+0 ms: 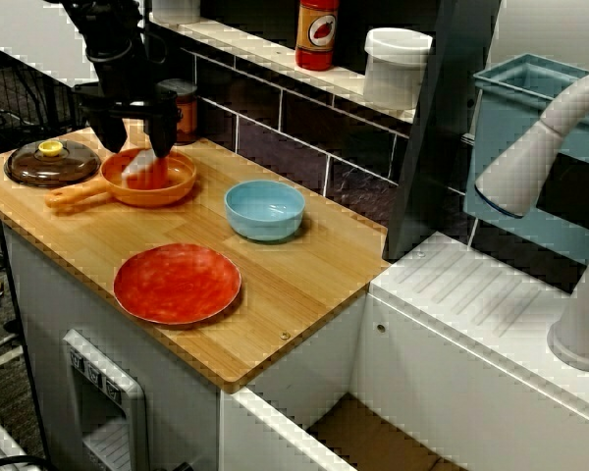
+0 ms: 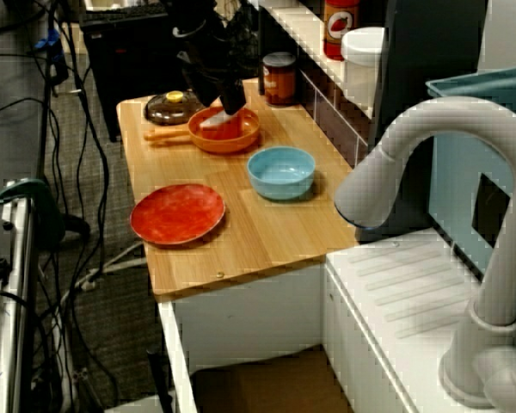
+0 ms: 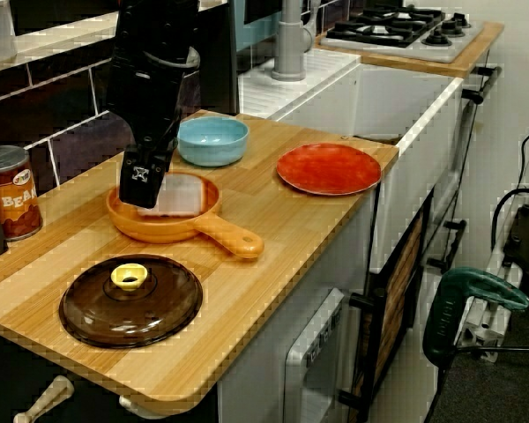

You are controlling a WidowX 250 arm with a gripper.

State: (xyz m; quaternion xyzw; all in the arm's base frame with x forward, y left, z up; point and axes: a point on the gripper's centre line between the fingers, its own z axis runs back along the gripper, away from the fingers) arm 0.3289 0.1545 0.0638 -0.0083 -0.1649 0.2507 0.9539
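Hand (image 1: 134,137) down in orange pan (image 1: 177,186)

Surface (image 1: 304,294) of pale wood fills the left and middle of the frame. The red plate (image 1: 177,283) lies at lower centre near the front edge, well apart from the rest. The brown lid (image 1: 29,167) sits at far left, just beside the pan's handle. The pan stands at upper left, and the blue bowl (image 1: 265,209) is to its right, near but not touching. The black hand reaches down into the pan, its fingers (image 1: 163,128) spread about a red and white block tilted there. Whether they pinch the block I cannot tell. A can (image 3: 9,194) stands by the tiled wall behind.
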